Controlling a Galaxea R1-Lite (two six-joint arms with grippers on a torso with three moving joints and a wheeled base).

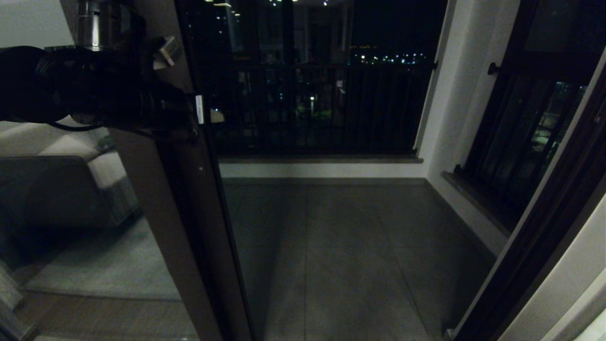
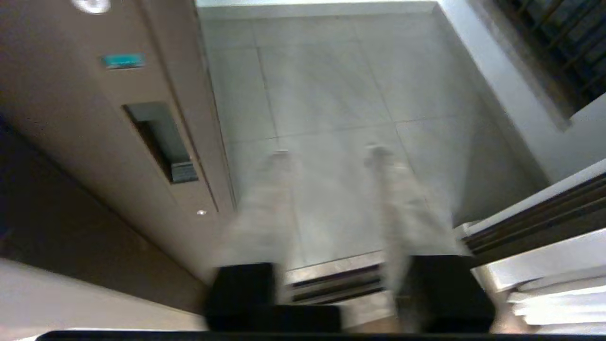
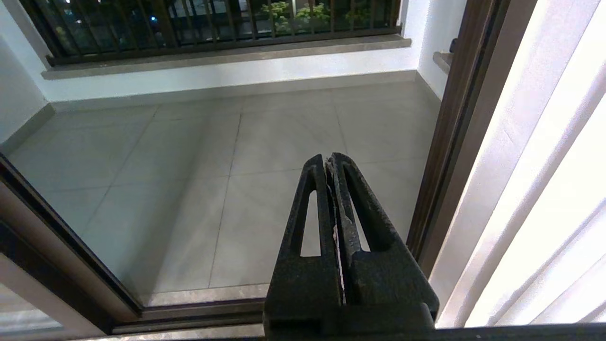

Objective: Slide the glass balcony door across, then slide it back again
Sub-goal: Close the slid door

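Note:
The glass balcony door (image 1: 182, 222) stands at the left of the doorway, its dark brown upright running from top to floor. The recessed slot handle (image 2: 161, 142) with a small screw below it shows in the left wrist view. My left arm (image 1: 94, 90) reaches to the upright at handle height. My left gripper (image 2: 326, 151) is open, with only balcony floor between its blurred fingers (image 2: 265, 213). One finger lies close beside the upright's edge, and I cannot tell whether it touches. My right gripper (image 3: 330, 158) is shut on nothing, low over the threshold near the right jamb (image 3: 450, 142).
The doorway opens onto a tiled balcony floor (image 1: 341, 246) with a dark railing (image 1: 322, 109) at the back and a black-barred window (image 1: 525, 128) on the right. The floor track (image 3: 189, 312) crosses the threshold. A pale curtain (image 3: 544, 189) hangs right of the jamb.

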